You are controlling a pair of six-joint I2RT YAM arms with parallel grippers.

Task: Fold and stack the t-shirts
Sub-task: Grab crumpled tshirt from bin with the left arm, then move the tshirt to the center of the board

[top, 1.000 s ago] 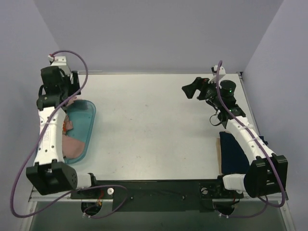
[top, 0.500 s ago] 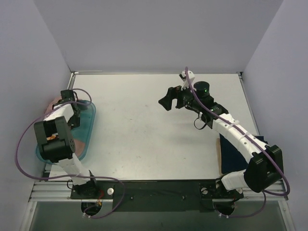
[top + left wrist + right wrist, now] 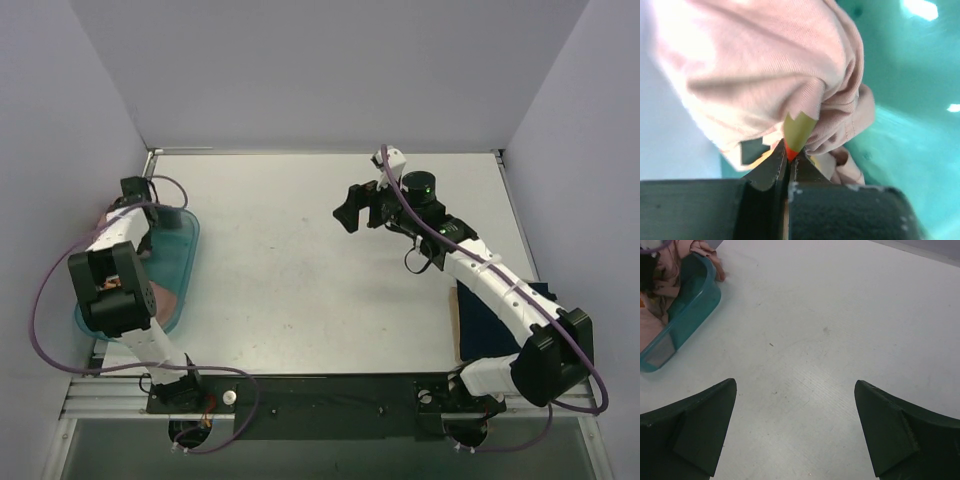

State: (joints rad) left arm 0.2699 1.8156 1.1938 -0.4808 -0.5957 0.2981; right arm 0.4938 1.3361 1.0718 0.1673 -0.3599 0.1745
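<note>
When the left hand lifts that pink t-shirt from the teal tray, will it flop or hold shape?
Probably floppy: the pink t-shirt lies bunched in soft folds. The left hand pinches only a small fold, so the rest would likely hang and drag over the teal tray wall. It looks thin, so probably light.

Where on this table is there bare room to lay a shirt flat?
The table is bare in the middle, from the teal tray across to the navy t-shirt; the open right gripper hangs over it. Crowded: the tray, where the left gripper pinches the pink t-shirt.
</note>
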